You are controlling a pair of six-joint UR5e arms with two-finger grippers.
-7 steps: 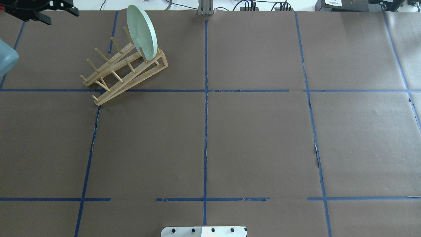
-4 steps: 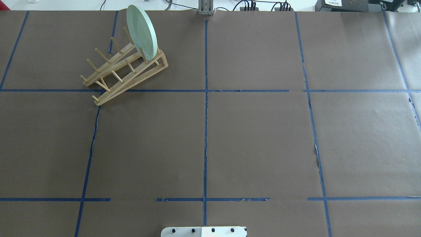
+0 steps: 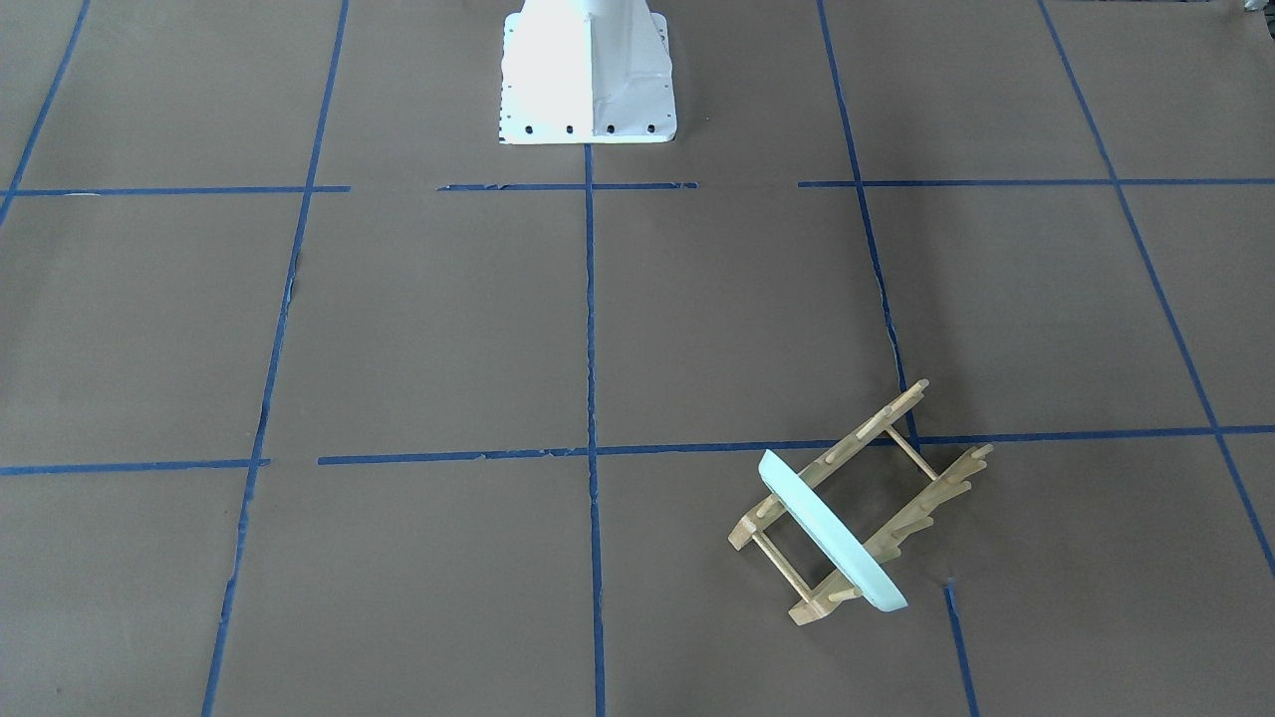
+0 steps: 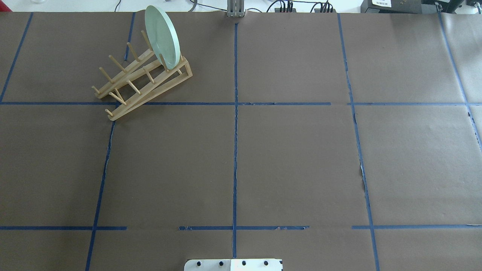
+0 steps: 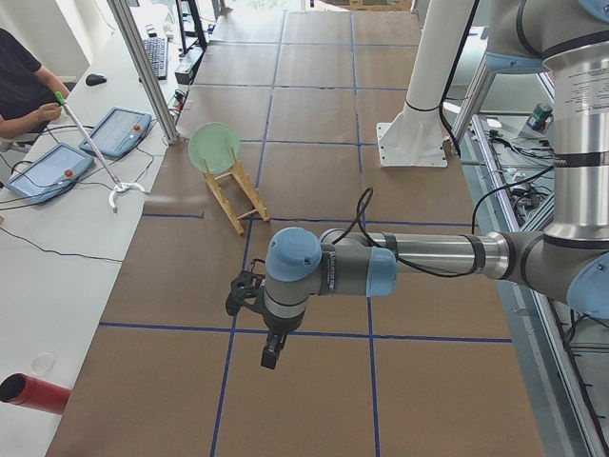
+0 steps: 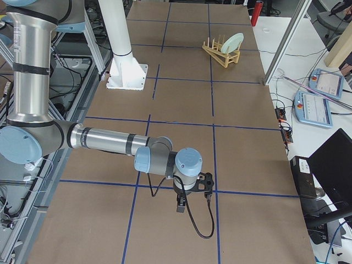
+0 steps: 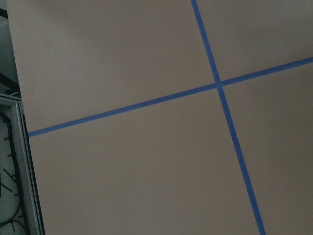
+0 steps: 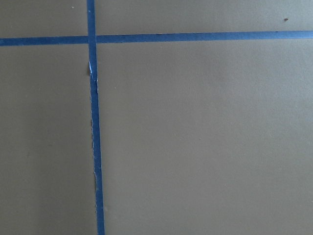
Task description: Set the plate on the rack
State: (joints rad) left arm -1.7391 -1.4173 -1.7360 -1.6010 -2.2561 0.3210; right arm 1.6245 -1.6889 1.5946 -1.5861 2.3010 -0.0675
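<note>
The pale mint-green plate [image 4: 162, 35] stands on edge between the pegs at the far end of the light-wood rack [image 4: 139, 81], at the table's far left. Both also show in the front-facing view, the plate [image 3: 832, 533] across the rack [image 3: 896, 478]. No gripper touches them. My left gripper [image 5: 244, 291] shows only in the exterior left view, well away from the rack [image 5: 238, 195]. My right gripper [image 6: 204, 182] shows only in the exterior right view, far from the plate [image 6: 233, 41]. Both are open. Both wrist views show brown paper and blue tape, the left one also a metal rail and black cables.
The table is covered in brown paper with a blue tape grid. The white robot base [image 3: 588, 75] stands at the near middle edge. A metal post [image 4: 235, 9] and cables sit at the far edge. A side bench holds tablets [image 5: 119, 129] and a red cylinder [image 5: 33, 392].
The left arm's black gripper and grey wrist, seen at the overhead view's top left corner one second ago, have left that view. Plate and rack have not moved.
</note>
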